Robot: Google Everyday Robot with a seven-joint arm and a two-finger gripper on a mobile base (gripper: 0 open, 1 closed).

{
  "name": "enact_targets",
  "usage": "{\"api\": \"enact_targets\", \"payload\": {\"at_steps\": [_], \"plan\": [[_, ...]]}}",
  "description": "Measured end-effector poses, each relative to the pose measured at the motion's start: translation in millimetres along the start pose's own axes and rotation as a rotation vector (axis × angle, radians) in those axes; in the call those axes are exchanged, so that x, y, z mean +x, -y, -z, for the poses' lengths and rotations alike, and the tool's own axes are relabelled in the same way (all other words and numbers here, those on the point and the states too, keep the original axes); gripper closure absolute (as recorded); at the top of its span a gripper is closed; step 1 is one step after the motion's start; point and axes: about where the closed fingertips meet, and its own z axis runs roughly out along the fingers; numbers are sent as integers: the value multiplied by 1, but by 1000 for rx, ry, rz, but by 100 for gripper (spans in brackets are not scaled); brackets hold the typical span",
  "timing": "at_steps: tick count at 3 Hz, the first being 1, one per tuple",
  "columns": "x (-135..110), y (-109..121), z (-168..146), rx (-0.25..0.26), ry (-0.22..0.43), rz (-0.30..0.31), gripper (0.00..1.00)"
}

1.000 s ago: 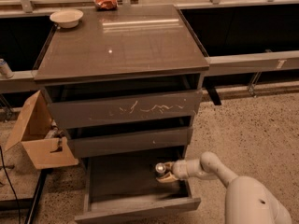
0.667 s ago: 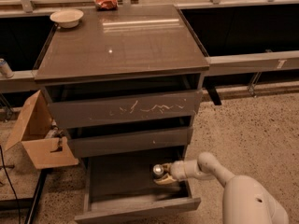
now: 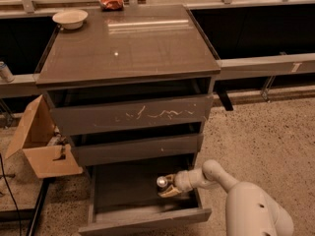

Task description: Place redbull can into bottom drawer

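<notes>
The bottom drawer (image 3: 127, 193) is pulled out, a wide shallow dark tray under the cabinet. My gripper (image 3: 166, 187) reaches in from the right, low over the drawer's right part. It is shut on the redbull can (image 3: 162, 182), of which only a shiny silver round end shows, pointing up toward the camera. The tan fingers (image 3: 172, 191) sit around the can just above the drawer floor. The rest of the can is hidden by the gripper.
The middle drawer front (image 3: 138, 149) and the white-scratched top drawer front (image 3: 133, 115) are just above my arm. A white bowl (image 3: 70, 17) and a red-orange snack bag (image 3: 111, 1) are on the cabinet top. An open cardboard box (image 3: 42, 144) stands at the left.
My gripper with the can has moved slightly left and down inside the bottom drawer. Nothing else has moved.
</notes>
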Motion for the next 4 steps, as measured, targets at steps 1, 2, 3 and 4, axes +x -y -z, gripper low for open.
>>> {"api": "enact_targets", "payload": {"at_steps": [1, 2, 3, 4], "plan": [[4, 1, -13, -34, -24, 17, 100], [8, 2, -22, -60, -54, 33, 100], [15, 1, -29, -82, -92, 40, 100], [21, -6, -30, -95, -120, 35, 100]]}}
